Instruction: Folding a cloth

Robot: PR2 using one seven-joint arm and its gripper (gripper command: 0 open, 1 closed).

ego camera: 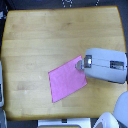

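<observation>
Pink cloth (68, 79) lies flat, turned diamond-wise, low of centre on the wooden counter (40, 35) | gripper (79, 65) over its corner toward the exterior view's right | jaw spread: cannot tell, too blurred

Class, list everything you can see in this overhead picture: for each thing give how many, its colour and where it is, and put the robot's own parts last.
Thin bright pink fabric cloth: one, pink, lying flat and turned at an angle on the table, toward the near edge and the exterior view's right.
Light wooden table: one, pale yellow-brown, filling most of the view.
Robot arm: one, grey-white casing, entering from the exterior view's right.
Gripper: one, grey, at the cloth's upper right corner; too blurred to tell whether it is open or shut.
</observation>
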